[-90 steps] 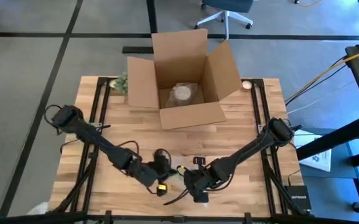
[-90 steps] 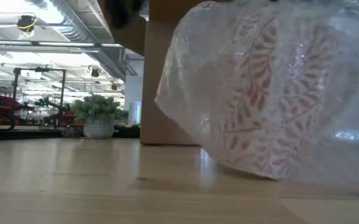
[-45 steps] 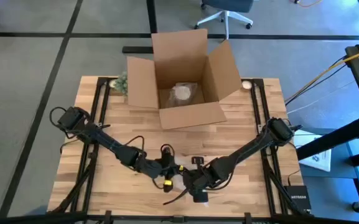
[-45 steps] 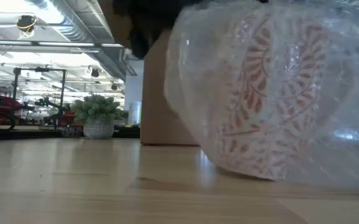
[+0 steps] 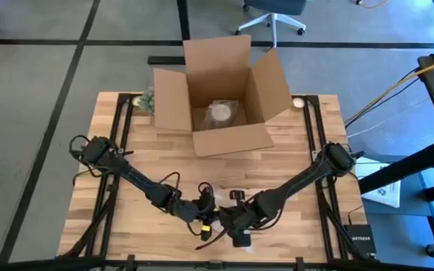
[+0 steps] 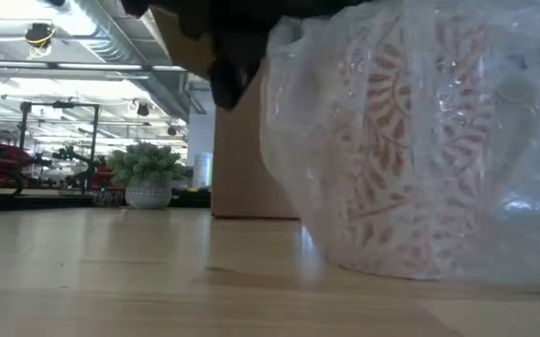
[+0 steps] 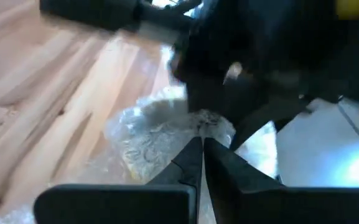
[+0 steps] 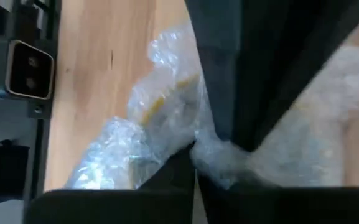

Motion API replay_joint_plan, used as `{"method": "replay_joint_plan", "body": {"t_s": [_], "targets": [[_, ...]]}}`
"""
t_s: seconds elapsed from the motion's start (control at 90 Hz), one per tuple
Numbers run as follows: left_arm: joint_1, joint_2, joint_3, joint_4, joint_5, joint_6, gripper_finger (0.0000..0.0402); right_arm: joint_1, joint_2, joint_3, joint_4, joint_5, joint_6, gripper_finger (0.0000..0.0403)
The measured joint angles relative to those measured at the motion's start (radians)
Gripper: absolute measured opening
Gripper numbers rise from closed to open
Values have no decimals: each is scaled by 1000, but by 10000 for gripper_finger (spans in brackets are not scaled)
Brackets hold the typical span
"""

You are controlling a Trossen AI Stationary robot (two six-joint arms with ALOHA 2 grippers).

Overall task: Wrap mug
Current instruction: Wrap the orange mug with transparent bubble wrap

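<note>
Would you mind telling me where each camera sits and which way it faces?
High view: above the table, looking straight down; both arms, box.
Low view: at table-top height, looking level; wrapped mug close up, a dark gripper part above it.
Left wrist view: on the left arm, looking past the left gripper, shut on bubble wrap.
Right wrist view: on the right arm; the right gripper shut on wrap.
Both wrist views share the wrap.

Wooden table (image 5: 126,203) carries an open cardboard box (image 5: 220,98) at the far edge, a small plant (image 6: 146,173) beside it, and the bubble-wrapped mug (image 6: 419,140) near the front.
</note>
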Motion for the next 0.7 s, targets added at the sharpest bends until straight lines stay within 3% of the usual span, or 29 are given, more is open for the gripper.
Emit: {"method": "replay_joint_plan", "body": {"t_s": [0.2,0.322,0.7], "targets": [[1,0,0,-12,-1,-3,0,9,-2,202,-292,-8,4,0],[1,0,0,-12,-1,-4,0,9,-4,248,-276,89,4,0],[1,1,0,-17,-1,-12,0,8,6,-65,56,79,81,0]]}}
